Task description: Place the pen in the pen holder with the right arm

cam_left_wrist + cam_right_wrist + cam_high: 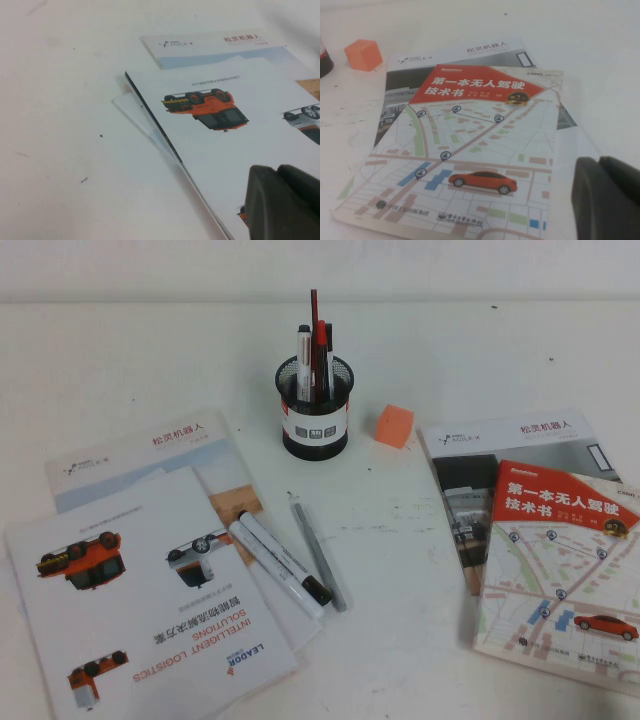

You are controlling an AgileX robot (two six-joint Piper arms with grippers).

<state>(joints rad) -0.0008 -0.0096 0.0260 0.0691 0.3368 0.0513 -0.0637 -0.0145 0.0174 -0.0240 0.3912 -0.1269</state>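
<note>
The slim grey pen (pixel 318 555) lies flat on the table beside two white markers (pixel 278 562) with black caps. Behind it the black mesh pen holder (pixel 315 412) stands upright with several pens inside. Neither arm shows in the high view. My right gripper (pixel 598 163) is held short of the map-covered book (pixel 470 150) at the right, fingers pressed together with nothing between them. My left gripper (pixel 278 170) is held short of the brochures (pixel 235 140) at the left, also shut and empty. The pen is out of both wrist views.
An orange cube (pixel 394 426) sits right of the pen holder. Brochures (pixel 140 580) are stacked at the left. At the right the book (pixel 560 570) rests on another brochure (pixel 470 455). Bare table lies around the pen and in front of the holder.
</note>
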